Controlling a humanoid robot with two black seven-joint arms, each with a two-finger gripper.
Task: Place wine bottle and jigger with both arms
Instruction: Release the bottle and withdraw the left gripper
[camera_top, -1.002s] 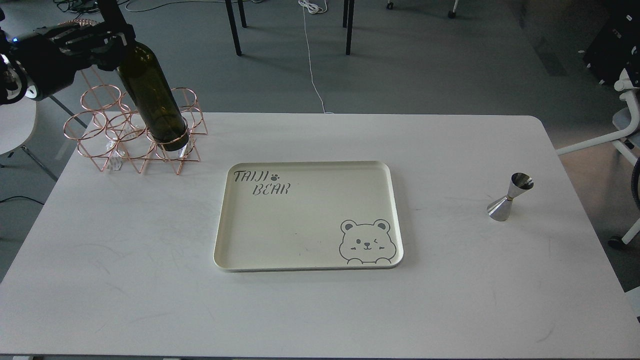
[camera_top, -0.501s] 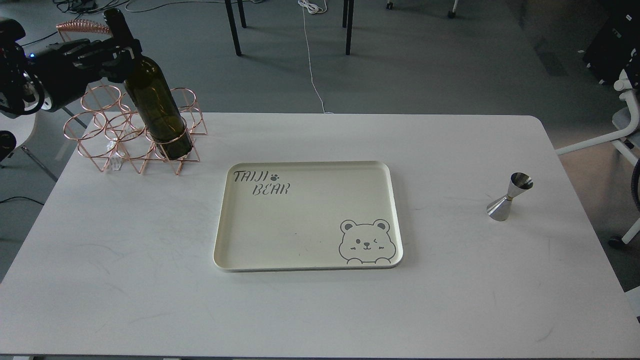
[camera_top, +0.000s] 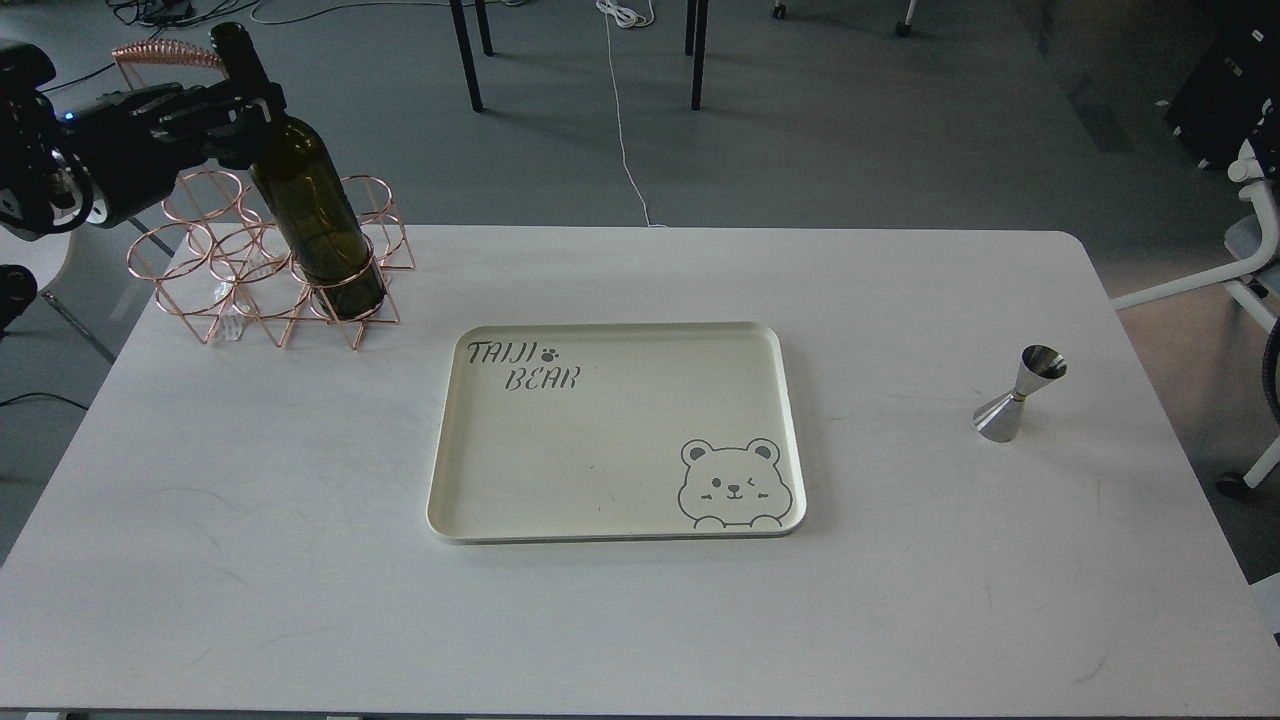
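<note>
I see a dark olive-green glass wine bottle (camera_top: 315, 215) in a rose-gold wire rack (camera_top: 240, 270), a shiny steel hourglass jigger (camera_top: 1020, 395), a cream tray (camera_top: 610, 500) printed with grey "TAIJI BEAR" lettering and a winking bear, a white table (camera_top: 300, 600), and my black left gripper (camera_top: 215, 110).

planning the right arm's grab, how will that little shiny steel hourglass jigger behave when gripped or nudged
The small shiny steel hourglass-shaped jigger looks rigid, so it should not deform under the fingers. Its polished surface and narrow waist suggest it may be slippery, so gripping at the waist seems safest. It stands upright on its wider cone on the white table; a sideways nudge near the top could probably tip it and let it roll.
</note>
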